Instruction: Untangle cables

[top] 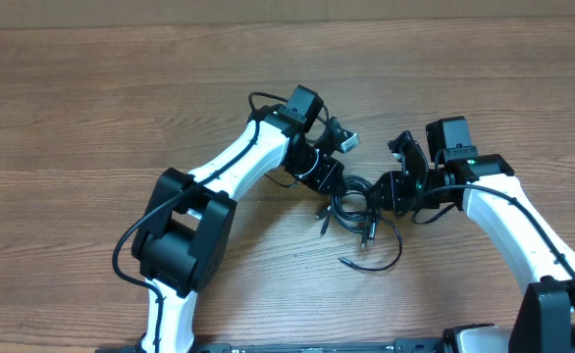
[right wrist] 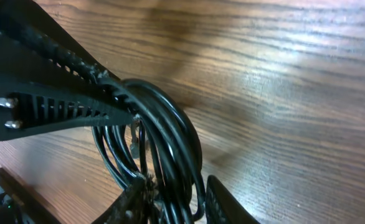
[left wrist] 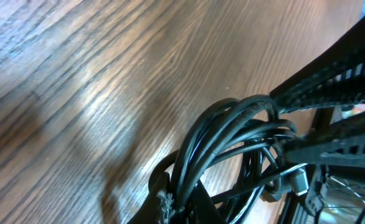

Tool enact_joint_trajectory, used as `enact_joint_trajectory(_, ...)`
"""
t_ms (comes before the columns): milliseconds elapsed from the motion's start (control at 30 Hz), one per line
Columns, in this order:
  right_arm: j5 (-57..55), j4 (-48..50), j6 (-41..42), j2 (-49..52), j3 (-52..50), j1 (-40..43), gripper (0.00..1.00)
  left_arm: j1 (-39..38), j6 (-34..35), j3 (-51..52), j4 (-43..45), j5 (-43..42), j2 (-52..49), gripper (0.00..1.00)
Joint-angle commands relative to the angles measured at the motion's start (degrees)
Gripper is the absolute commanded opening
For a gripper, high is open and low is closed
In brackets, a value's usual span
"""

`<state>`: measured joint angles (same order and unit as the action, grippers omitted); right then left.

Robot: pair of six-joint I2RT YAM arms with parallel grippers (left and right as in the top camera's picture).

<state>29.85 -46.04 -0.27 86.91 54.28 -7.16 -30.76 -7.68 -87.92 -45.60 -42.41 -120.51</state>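
The cables (top: 358, 218) lie as one black tangle of loops at the table's middle, with loose ends trailing toward the front. My left gripper (top: 333, 184) reaches in from the left and is shut among several strands of the bundle (left wrist: 232, 134). A silver-tipped plug (left wrist: 298, 180) hangs among the loops. My right gripper (top: 388, 192) comes in from the right; its fingers (right wrist: 223, 202) stand on both sides of the same bundle (right wrist: 170, 137) and press against it (right wrist: 176, 205). Both grippers are at the tangle close together, almost tip to tip.
The wooden table (top: 91, 108) stretches all around the tangle. The left arm's white links (top: 229, 167) cross the middle left, and the right arm's links (top: 523, 230) run along the right side. A tan wall strip (top: 287, 10) borders the far edge.
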Motion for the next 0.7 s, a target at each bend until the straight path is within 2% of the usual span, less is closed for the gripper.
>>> enact_joint_trajectory(0,1.77,-0.57,-0.72,0.07,1.05,-0.02,0.22,-0.76,0.22,-1.88,0.55,-4.2,-0.74,0.04)
enact_joint_trajectory(167,1.18,-1.64,-0.7,0.07,1.05,-0.02,0.16,-0.74,0.46,-1.88,0.61,-6.75,-0.74,0.04)
enact_joint_trajectory(267,-2.99,-3.19,-0.68,0.09,1.07,-0.02,0.04,-0.74,0.46,-1.88,0.52,-6.71,-0.74,0.04)
enact_joint_trajectory(467,-5.81,-4.07,0.24,0.07,1.07,-0.02,0.04,-0.76,0.44,-1.86,-3.5,-1.68,-0.74,0.04)
enact_joint_trajectory(500,-5.79,-4.11,0.24,0.07,1.05,-0.02,0.06,-0.76,0.44,-1.86,-4.11,-0.76,-0.74,0.04)
enact_joint_trajectory(567,-5.25,-4.55,0.22,0.07,1.07,-0.02,0.17,-0.76,0.42,-1.86,-4.74,-0.46,-0.74,0.04)
enact_joint_trajectory(667,-2.23,-4.68,0.2,0.07,1.07,-0.02,0.2,-0.76,0.42,-1.86,-4.37,-0.48,-0.74,0.04)
